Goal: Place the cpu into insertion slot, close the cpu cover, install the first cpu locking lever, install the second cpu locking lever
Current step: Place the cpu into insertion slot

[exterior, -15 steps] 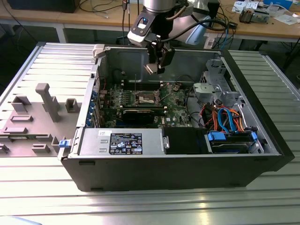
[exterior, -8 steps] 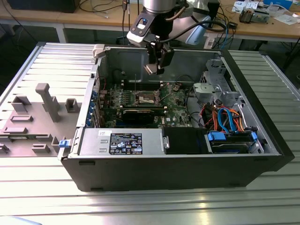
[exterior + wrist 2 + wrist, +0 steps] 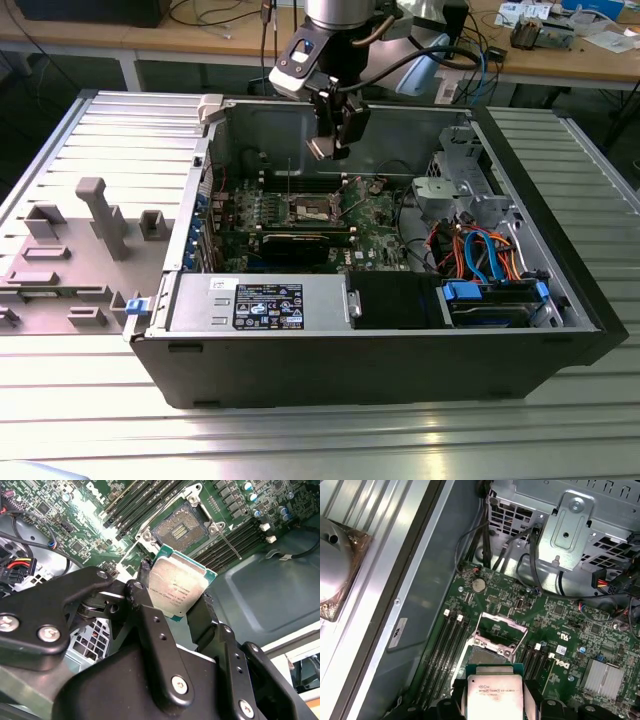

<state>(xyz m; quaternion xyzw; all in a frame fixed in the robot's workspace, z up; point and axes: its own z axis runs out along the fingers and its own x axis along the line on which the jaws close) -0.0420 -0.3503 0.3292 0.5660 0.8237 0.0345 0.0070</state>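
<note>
The cpu [image 3: 179, 585] is sitting pinched between the two black fingers [image 3: 150, 617] of the gripper [image 3: 174, 607], which are gripping narrowly on two opposite edges of the chip. It is hanging in the air above the insertion slot [image 3: 179, 529], slightly tilted and not touching it.

I am judging it light and rigid. It is a thin square plate with a matt silvery-grey metal lid bearing faint print, and it is sitting on a green substrate whose rim is showing around the lid. The smooth lid is looking slippery, so the edges seem the right place to be taking hold, as the fingers are doing now. The underside is hidden here, is probably carrying delicate contacts and is best left untouched.

The slot looks the frailer partner. Its golden-brown contact field is lying exposed inside a metal rim, so a skewed or dropped chip could be damaging it.

In the first wrist view the cpu cover [image 3: 494, 642], a thin silvery frame with a square cut-out, is standing swung open at the slot's edge. A thin wire lever [image 3: 227, 542] is lying just beside the slot. Long dark memory slots [image 3: 451, 645] are running along both sides of the slot on the glossy green circuit board [image 3: 560, 625]. In the exterior view the gripper is hovering over the slot inside the dark metal computer case [image 3: 350, 370].
</note>
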